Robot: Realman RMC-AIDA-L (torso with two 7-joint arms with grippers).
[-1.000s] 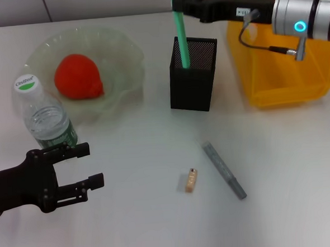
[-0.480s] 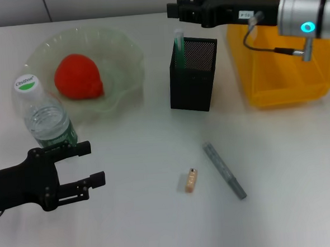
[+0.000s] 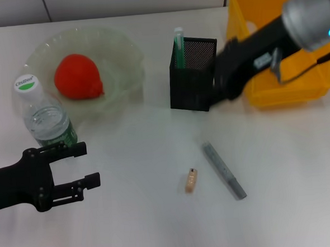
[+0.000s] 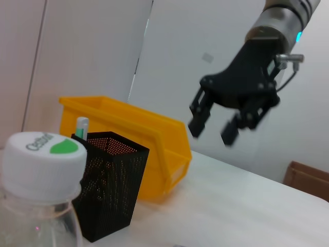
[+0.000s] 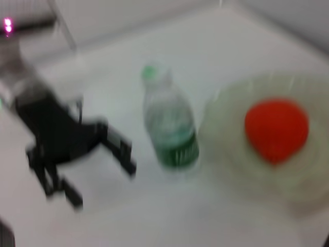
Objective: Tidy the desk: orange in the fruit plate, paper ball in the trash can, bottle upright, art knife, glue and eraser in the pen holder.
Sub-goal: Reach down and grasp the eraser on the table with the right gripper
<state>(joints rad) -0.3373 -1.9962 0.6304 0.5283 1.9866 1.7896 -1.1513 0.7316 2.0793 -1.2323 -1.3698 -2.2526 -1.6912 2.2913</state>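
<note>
The orange lies in the fruit plate. The bottle stands upright beside the plate. My left gripper is open and empty just in front of the bottle. The pen holder holds a green stick. My right gripper, blurred with motion, is beside the holder's right side; in the left wrist view it is open and empty. The eraser and a long grey stick lie on the table. The trash can stands at the right. I cannot make out the paper ball.
The white table runs wide in front of the holder. The right wrist view shows the bottle, the orange and the left gripper. The right arm reaches over the trash can.
My right gripper let go of the green stick, which dropped into the pen holder, then swung down to the holder's right side. The left arm barely moved.
</note>
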